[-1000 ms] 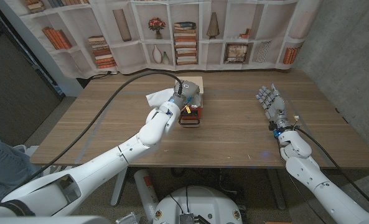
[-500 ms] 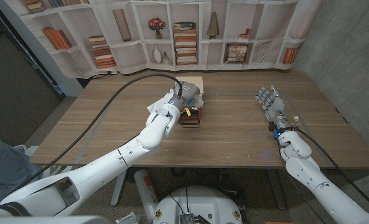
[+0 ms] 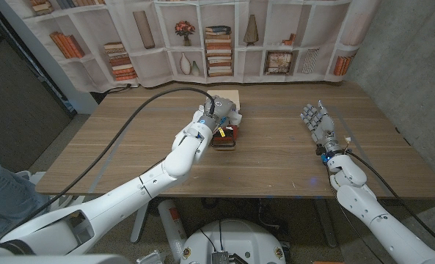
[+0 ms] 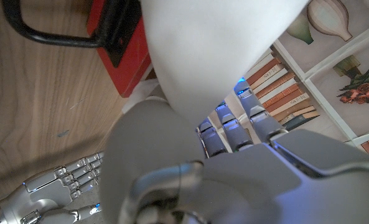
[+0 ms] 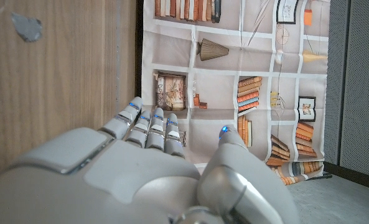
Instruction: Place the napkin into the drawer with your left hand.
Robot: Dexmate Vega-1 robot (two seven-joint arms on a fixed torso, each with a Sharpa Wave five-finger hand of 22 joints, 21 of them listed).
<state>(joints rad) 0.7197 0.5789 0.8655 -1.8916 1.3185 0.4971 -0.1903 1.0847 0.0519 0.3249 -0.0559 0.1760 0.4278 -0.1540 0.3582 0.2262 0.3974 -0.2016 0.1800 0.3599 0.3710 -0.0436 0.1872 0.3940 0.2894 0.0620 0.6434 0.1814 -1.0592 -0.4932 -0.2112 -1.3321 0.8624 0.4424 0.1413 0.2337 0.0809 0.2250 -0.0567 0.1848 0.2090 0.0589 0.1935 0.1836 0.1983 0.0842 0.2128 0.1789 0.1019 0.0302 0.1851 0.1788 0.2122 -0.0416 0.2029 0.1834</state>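
Where the left arm reaches across the table, the left hand hangs over the red drawer, its fingers opening around the napkin. From the left wrist view the napkin is a plain white sheet, smooth and unprinted, gathered at the hand and spreading wide as it leaves the fingers. It hangs above the drawer, whose red wall and black loop handle show just beside the cloth; whether the napkin touches the drawer cannot be told. In the head view the hand hides nearly all of the napkin. Behind the drawer stands a pale wooden box. Well apart, on the other side of the table, the right hand holds nothing, with its fingers extended and slightly apart. Past the far edge of the table hangs a backdrop printed with bookshelves.
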